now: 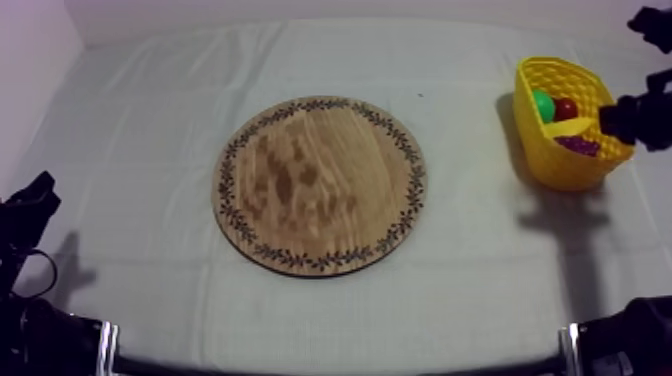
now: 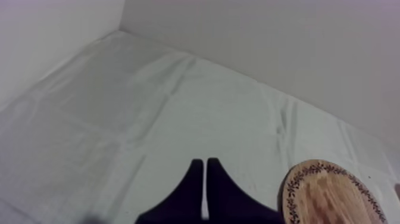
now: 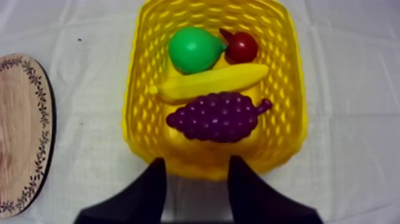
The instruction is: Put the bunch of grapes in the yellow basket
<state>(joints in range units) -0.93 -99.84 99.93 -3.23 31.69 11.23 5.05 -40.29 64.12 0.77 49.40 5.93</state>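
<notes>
The purple bunch of grapes (image 3: pixel 218 116) lies inside the yellow basket (image 3: pixel 137 107), beside a banana (image 3: pixel 208 82), a green pear (image 3: pixel 193 49) and a small red fruit (image 3: pixel 241 46). My right gripper (image 3: pixel 195 168) hangs open just above the basket's near rim, nothing between its fingers. From above, the basket (image 1: pixel 545 160) stands at the table's right with the right gripper (image 1: pixel 612 118) over it and the grapes (image 1: pixel 578 146) showing inside. The round wooden board (image 1: pixel 320 185) at the centre is bare. My left gripper (image 2: pixel 205 170) is shut, above the cloth at the table's left edge.
The grey-white cloth (image 1: pixel 150 150) covers the table with folds across it. My left arm (image 1: pixel 25 215) rests at the left edge. A pale wall rises behind the table's far edge.
</notes>
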